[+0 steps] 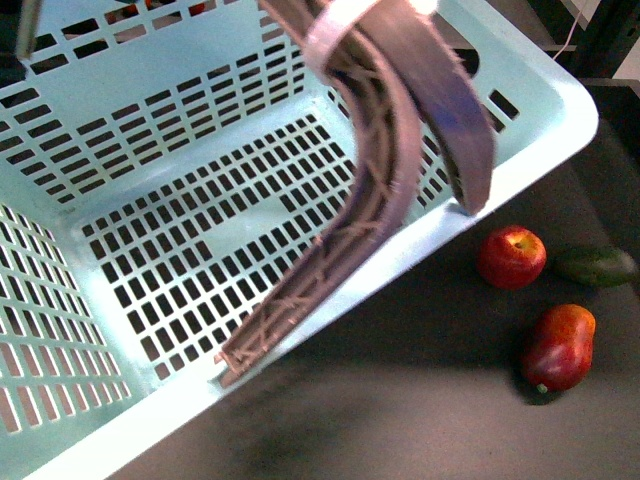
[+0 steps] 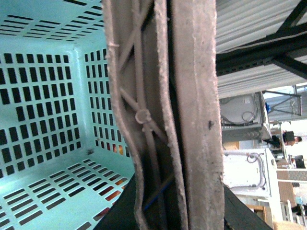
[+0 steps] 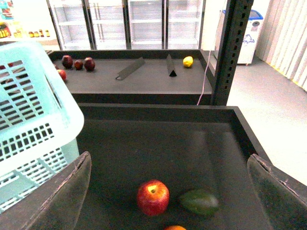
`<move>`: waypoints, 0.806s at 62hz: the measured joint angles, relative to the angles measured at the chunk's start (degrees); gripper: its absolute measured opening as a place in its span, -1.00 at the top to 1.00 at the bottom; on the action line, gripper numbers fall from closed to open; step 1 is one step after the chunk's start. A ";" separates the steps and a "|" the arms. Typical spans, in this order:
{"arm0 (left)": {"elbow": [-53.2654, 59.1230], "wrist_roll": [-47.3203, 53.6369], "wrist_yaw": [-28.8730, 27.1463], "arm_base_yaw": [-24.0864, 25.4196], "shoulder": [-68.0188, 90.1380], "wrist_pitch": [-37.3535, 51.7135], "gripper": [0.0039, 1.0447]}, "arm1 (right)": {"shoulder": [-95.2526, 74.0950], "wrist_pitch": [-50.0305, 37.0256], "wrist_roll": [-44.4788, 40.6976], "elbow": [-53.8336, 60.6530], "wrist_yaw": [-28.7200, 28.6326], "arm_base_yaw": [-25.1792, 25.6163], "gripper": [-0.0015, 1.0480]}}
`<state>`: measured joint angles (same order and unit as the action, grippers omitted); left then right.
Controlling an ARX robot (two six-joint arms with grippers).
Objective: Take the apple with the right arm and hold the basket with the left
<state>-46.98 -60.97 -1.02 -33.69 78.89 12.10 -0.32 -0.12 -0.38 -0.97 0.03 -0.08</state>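
The basket (image 1: pixel 130 75) fills the left of the front view. It is tilted, with its two brown handles (image 1: pixel 385 180) drawn together and upward. Judged from this, it is suspended by the handles so that its mouth stays open and its wall stays clear of the fruit. The left end effector is closed on the basket. Right of the basket's corner and apart from it, the apple (image 1: pixel 511 257) rests on the dark desk (image 1: pixel 400 400). A red-orange mango (image 1: pixel 558 347) lies nearer the robot, and a green fruit (image 1: pixel 597 265) lies near the apple's right. The right end effector (image 3: pixel 169 160) stands wide and holds nothing. The apple lies ahead of it, between its two fingers and touching neither.
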 joint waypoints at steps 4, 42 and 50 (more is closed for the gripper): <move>-0.15 0.02 -0.48 -1.57 0.11 -0.02 0.68 | 0.00 0.00 0.02 0.00 0.00 0.00 -0.83; -0.17 0.48 -0.87 -3.13 0.11 -0.13 0.68 | -2.51 5.90 1.99 -2.12 0.02 0.13 -0.83; -0.26 0.55 -0.63 -3.19 0.11 -0.13 0.68 | -18.40 17.27 4.85 -7.56 -3.67 4.66 -0.83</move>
<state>-47.24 -60.42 -1.65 -36.88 79.00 11.97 -18.72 17.15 4.47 -8.54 -3.64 4.58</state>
